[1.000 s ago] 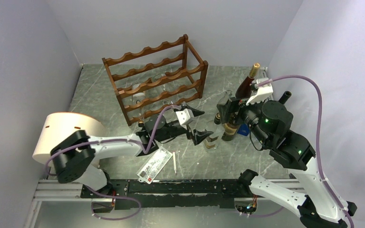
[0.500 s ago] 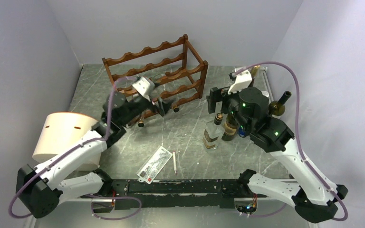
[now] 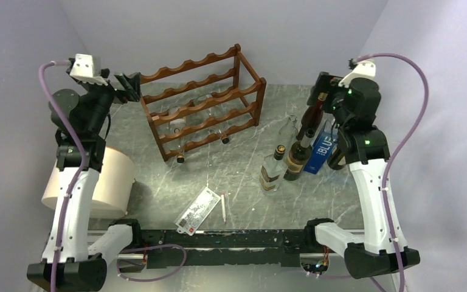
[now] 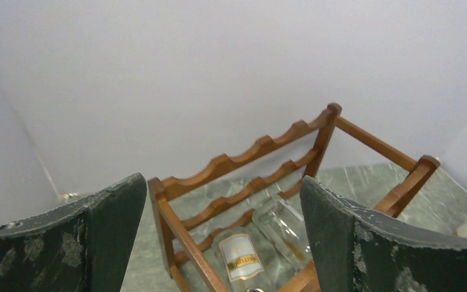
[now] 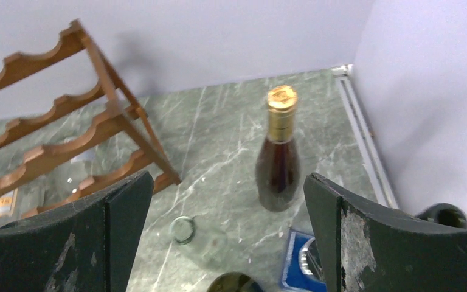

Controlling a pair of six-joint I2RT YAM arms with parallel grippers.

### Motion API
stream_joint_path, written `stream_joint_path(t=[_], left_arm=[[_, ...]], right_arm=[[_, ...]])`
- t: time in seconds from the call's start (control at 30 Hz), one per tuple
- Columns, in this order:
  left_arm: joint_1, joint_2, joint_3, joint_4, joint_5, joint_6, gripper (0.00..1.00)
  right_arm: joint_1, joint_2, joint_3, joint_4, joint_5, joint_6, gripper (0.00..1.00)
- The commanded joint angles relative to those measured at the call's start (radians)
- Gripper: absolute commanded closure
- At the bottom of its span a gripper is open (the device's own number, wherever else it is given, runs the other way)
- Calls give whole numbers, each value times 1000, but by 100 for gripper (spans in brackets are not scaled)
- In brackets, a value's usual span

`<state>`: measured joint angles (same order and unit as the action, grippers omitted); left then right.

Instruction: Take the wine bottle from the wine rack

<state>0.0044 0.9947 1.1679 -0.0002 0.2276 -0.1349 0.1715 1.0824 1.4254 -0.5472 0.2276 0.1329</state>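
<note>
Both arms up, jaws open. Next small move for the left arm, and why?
Probably move the left gripper a little further left, away from the labelled bottle lying in the wine rack. Its jaws stand open and empty, raised by the rack's left end. The wrist view looks down on that bottle, and nothing is gripped yet.

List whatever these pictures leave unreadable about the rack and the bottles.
- Top view: bottles in the wine rack, crossed by its rails; count unclear.
- Left wrist view: labelled bottle, cut by the bottom edge.
- Right wrist view: blue box, cut by the bottom edge.
- Top view: card print, too small.
</note>
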Motion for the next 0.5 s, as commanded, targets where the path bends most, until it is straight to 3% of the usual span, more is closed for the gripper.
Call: stream_joint_path(t=[0.0, 0.2, 0.47], left_arm=[[16, -70, 82, -116, -58, 59, 1], [15, -125, 88, -113, -41, 65, 1], [16, -143, 102, -112, -14, 68, 1]], right_arm=[[-91, -22, 55, -6, -109, 34, 0], [-92, -101, 1, 84, -202, 5, 0], [-90, -149, -41, 124, -187, 14, 0]])
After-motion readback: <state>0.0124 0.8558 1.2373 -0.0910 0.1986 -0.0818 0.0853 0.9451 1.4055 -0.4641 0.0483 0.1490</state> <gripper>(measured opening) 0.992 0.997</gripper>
